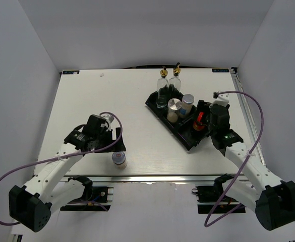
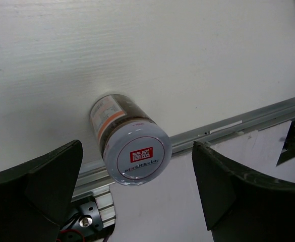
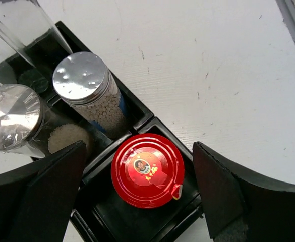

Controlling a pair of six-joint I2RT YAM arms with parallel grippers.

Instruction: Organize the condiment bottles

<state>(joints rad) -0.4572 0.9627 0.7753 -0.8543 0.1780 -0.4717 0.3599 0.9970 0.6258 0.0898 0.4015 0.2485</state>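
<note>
Nearest, at the front edge of the table [image 1: 86, 96], L side: small pale-lidded jar [image 2: 137, 156] w/ a red label on its top and dark contents, upright, well apart from the other bottles. L gripper [image 2: 137, 147] hangs over it, jaws spread wide, one finger each side of the lid w/ clear gaps, so nothing held. Further in on the R, a black tray [image 1: 185, 142] lies diagonally. R gripper [image 3: 139, 146] is above the tray's near end compartment, jaws wide apart, straddling the red-lidded jar [image 3: 147, 170] that stands there. There's a gap each side of the lid, so it's not gripped. Middle compartment: bead shaker [image 3: 81, 78] and powder shaker [image 3: 11, 116], both silver-capped, side by side. Far end compartment: left glass bottle [image 1: 162, 91] and right glass bottle [image 1: 175, 84], tall, clear, gold pourer tops, upright, close together, near the table's back edge.
</note>
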